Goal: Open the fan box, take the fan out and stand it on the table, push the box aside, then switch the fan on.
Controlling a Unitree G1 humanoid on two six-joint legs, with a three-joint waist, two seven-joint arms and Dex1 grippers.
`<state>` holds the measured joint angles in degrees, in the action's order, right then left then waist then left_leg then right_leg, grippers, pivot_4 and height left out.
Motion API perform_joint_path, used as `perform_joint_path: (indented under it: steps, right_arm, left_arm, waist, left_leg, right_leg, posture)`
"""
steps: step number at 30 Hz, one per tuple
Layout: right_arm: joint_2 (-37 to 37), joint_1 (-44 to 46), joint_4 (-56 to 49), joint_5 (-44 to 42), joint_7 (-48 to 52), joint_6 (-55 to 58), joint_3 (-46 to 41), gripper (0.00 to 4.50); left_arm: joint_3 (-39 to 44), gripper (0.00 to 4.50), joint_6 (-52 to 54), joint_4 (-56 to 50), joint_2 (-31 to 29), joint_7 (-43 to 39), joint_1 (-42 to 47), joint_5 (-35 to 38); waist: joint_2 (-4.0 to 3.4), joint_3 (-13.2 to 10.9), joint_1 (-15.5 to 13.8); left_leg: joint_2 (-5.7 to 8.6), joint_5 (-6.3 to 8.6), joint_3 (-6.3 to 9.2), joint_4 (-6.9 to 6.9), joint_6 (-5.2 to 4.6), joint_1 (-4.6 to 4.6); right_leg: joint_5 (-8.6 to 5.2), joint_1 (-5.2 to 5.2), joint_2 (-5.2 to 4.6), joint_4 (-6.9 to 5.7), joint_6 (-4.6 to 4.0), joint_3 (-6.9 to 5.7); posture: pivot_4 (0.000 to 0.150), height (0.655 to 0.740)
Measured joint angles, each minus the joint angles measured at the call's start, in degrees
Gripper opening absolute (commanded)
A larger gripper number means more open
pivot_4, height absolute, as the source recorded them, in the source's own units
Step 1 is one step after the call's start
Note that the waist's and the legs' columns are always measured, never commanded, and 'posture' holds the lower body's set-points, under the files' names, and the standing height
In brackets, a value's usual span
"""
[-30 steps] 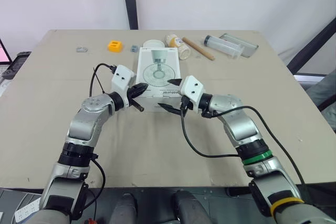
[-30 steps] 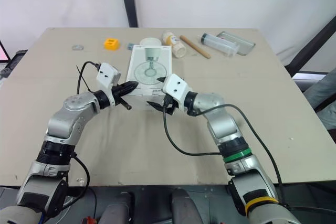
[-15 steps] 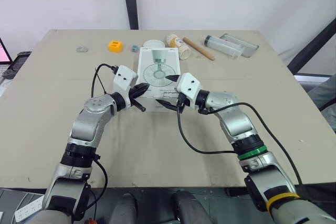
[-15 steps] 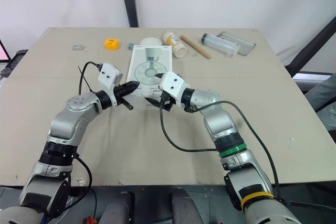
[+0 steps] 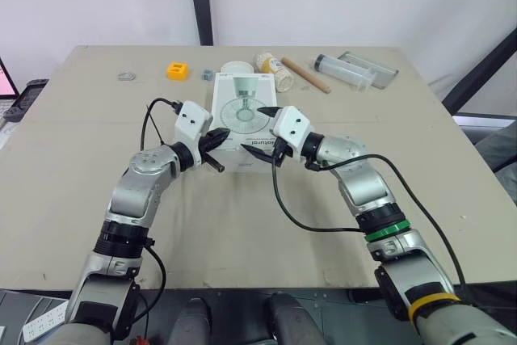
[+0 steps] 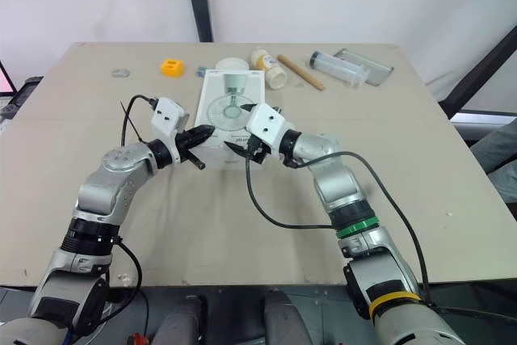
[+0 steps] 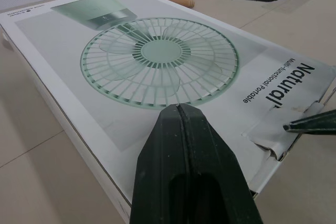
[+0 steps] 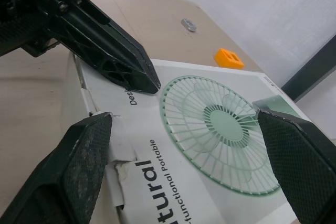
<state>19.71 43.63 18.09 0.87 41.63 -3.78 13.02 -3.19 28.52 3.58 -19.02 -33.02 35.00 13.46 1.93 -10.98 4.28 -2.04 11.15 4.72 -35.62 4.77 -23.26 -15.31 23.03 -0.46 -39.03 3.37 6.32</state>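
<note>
One table [image 5: 81,159] is carrying the fan box [image 5: 242,90], which is lying flat near the middle of the far edge, unmoved. The right gripper [image 5: 254,128], jaws spread wide, is now straddling the box's near end after advancing, with one finger over the printed fan and the other by the torn flap [image 7: 270,132]. The left gripper [image 5: 224,133], jaws pressed together, is pointing over the box's near left corner, barely shifted.

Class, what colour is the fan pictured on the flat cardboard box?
The printed fan picture is pale mint green; the left wrist view shows it best.
</note>
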Motion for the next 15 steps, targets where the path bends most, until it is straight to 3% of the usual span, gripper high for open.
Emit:
perform_joint_path:
  steps: [15]
  right_arm:
    - [0.3,-1.3,-1.1,-0.4,2.1,-0.1,0.3,4.50]
  left_arm:
    - [-0.2,0.01,-0.7,0.3,0.2,0.0,0.0,-0.1]
  waist:
    - [0.00,0.0,0.0]
  left_leg:
    - [0.00,0.00,0.00,0.00,0.00,0.00]
  right_leg:
    - [0.00,-0.01,-0.01,0.00,0.00,0.00]
  posture:
    - [0.150,0.7400]
